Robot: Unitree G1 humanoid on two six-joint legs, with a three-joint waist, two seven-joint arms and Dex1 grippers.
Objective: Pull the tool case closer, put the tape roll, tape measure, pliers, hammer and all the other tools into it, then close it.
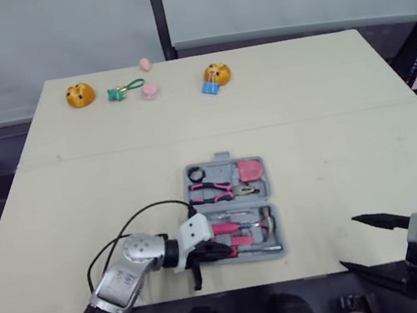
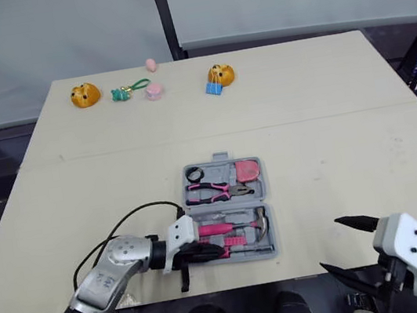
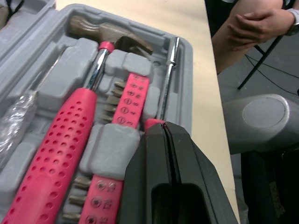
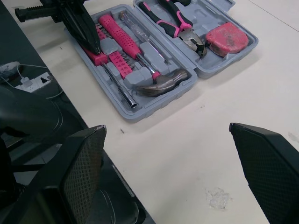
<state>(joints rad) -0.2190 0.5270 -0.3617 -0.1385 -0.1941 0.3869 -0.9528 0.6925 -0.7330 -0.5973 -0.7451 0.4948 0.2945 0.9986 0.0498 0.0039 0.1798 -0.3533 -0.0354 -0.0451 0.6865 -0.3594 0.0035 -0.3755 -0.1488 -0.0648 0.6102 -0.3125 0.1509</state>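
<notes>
The grey tool case (image 1: pixel 268 204) lies open near the table's front edge. Its far half holds a black tape roll (image 1: pixel 196 174), pink-handled pliers (image 1: pixel 218 191) and a pink tape measure (image 1: pixel 251 169). In the near half lie a pink-handled hammer (image 3: pixel 56 149), a pink bit holder (image 3: pixel 128 102) and a screwdriver (image 3: pixel 169 74). My left gripper (image 1: pixel 217 250) is shut, its tip resting at the screwdriver's pink handle end in the near half. My right gripper (image 1: pixel 365 243) hangs open over the table's front right edge, well apart from the case.
Two orange toys (image 1: pixel 80 94) (image 1: pixel 217 73), a green keychain (image 1: pixel 123 90) and small pink pieces (image 1: pixel 150 91) sit along the table's far edge. A black cable (image 1: pixel 135 216) loops beside my left arm. A person's hands (image 3: pixel 252 28) show beyond the table's front edge.
</notes>
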